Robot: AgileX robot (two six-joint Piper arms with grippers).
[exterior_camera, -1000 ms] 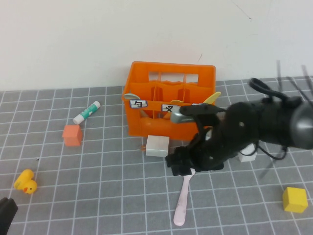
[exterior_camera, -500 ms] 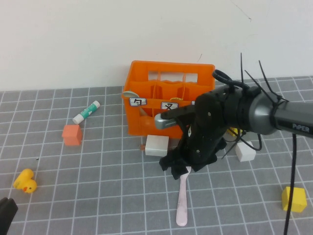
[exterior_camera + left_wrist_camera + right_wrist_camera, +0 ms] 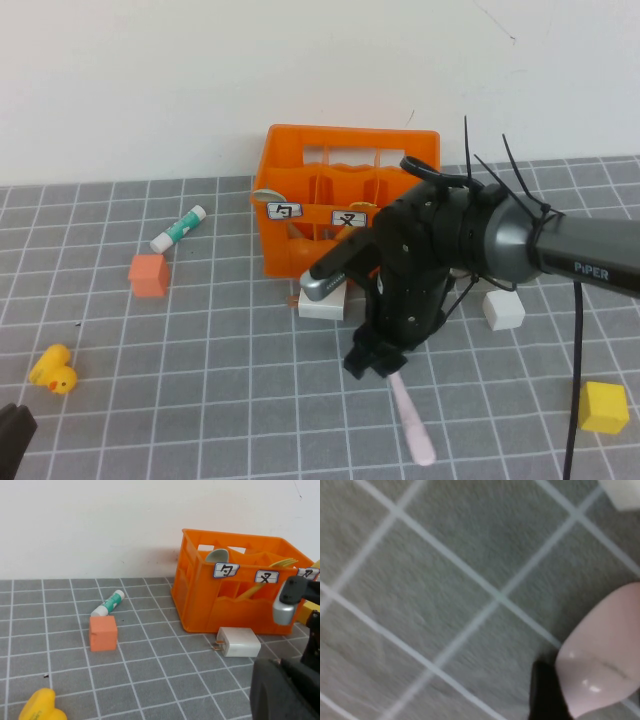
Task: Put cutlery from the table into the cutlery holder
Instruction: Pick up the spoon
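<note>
Right gripper (image 3: 378, 362) now closes on the pink spoon (image 3: 412, 426) by its bowl, and the handle has swung from pointing down-left to down-right over the table (image 3: 200, 400): pickup underway, cutlery holder (image 3: 345, 215) next. Left gripper (image 3: 12, 438) parked at the near-left corner, fingers shut.

Counted: one orange crate (image 3: 340, 190), one pink spoon (image 3: 413, 425), two white blocks (image 3: 503, 310), one duck (image 3: 52, 371), one tube (image 3: 177, 229).

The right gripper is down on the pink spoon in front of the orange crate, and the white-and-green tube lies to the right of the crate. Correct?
Not quite. The right gripper is at the pink spoon in front of the orange crate, but the high view shows the tube on the crate's left. The left gripper sits parked at the near left corner.
</note>
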